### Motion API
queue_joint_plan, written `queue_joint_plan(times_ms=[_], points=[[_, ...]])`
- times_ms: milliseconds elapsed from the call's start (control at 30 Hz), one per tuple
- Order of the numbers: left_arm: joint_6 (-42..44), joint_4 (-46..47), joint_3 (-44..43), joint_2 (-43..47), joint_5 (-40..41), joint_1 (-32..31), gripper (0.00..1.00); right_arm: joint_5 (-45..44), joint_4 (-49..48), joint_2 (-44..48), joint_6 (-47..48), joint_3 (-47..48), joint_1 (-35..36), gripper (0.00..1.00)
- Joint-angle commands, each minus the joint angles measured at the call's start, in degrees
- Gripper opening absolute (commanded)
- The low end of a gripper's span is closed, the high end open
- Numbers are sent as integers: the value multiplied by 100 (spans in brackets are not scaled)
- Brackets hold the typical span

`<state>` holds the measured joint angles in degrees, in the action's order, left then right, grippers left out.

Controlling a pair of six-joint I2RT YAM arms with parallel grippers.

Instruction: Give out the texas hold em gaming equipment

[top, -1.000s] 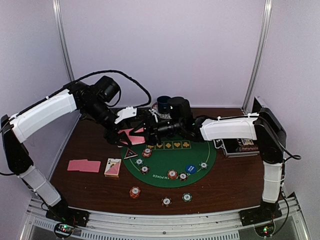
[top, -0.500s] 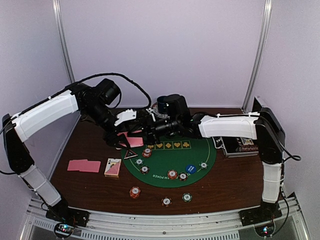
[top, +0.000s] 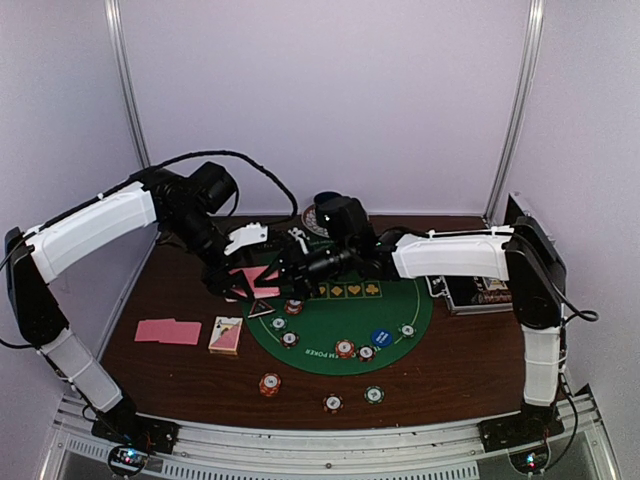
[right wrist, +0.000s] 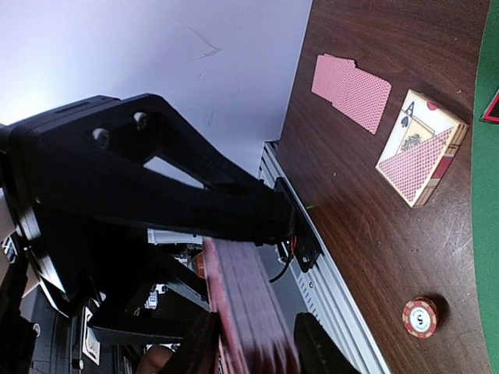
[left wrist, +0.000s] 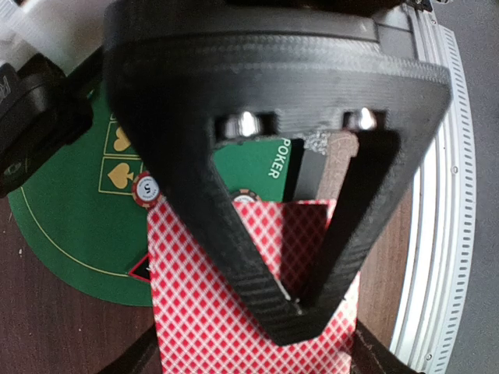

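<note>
Over the last second we watched the right gripper (top: 290, 270) stay close beside the left gripper (top: 240, 283) above the far-left rim of the green mat (top: 330, 318). We judge a card is about to be drawn off for dealing, with only two cards (top: 168, 331) laid out on the table so far. The left gripper is pinched on the deck of pink-backed playing cards (left wrist: 195, 312), held in the air. The right gripper's fingers straddle the deck's edge, narrowly parted, and we cannot tell whether they grip it yet.
</note>
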<state>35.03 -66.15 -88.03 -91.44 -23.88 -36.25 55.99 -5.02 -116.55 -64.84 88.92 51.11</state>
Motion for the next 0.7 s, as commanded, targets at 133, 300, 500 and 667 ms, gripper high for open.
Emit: queue_joint_plan(times_ms=[133, 300, 500, 667], points=[[205, -56, 53, 73, -54, 48, 21, 78, 739, 43, 483, 245, -66, 25], [228, -44, 147, 170, -117, 48, 18, 58, 1168, 38, 736, 304, -112, 25], [258, 13, 257, 192, -23, 56, 14, 68, 1237, 156, 770, 281, -172, 28], [272, 40, 285, 204, -1, 72, 12, 112, 1177, 263, 747, 224, -196, 32]])
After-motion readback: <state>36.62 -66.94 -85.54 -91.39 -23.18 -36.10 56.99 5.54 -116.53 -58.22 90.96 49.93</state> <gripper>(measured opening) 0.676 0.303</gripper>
